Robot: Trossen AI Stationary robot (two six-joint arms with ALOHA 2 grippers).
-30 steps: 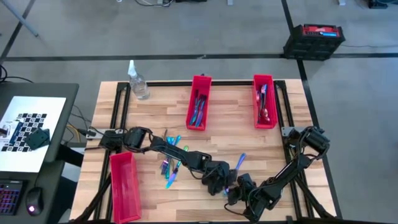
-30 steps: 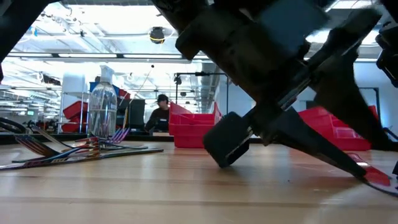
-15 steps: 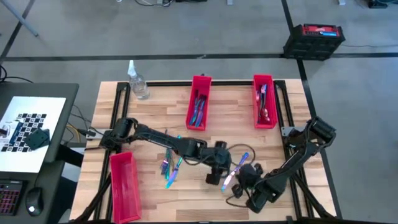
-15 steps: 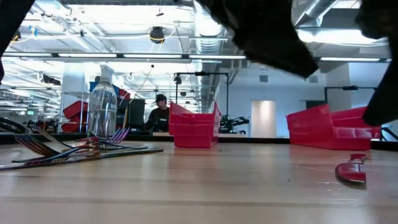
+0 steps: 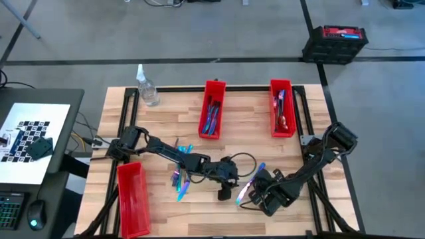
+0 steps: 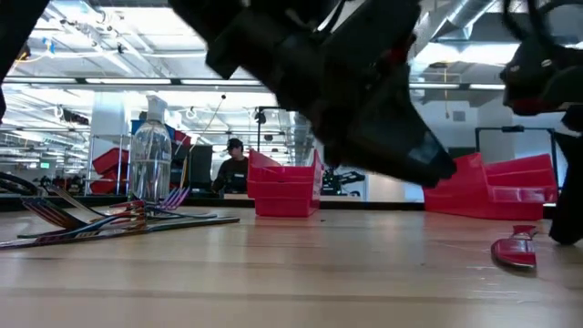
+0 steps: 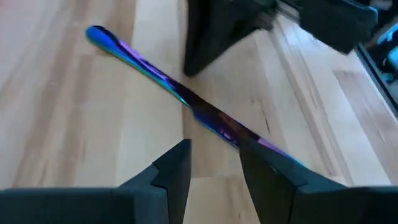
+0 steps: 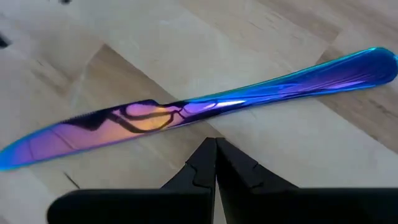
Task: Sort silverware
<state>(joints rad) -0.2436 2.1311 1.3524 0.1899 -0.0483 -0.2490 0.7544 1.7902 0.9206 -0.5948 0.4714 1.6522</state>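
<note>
Knife (image 8: 186, 112) lies loose between the spread left end effector (image 7: 214, 163) and pressed-together right end effector (image 8: 216, 163).

Bright ceiling strip lights (image 6: 137, 56) lit the scene evenly. The knife (image 8: 186, 112) carried glare, and shadows on the worktop (image 5: 159, 126) were soft. The left wrist view was blurred.

Closed fingers (image 8: 216, 163) beside knife (image 8: 205, 106)

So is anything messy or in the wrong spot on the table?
Yes. A knife lies alone on the bare wood, between the left gripper and the right gripper, not in a red bin. More silverware lies in a loose jumble near the left side. Nothing looks broken or spilled.
</note>
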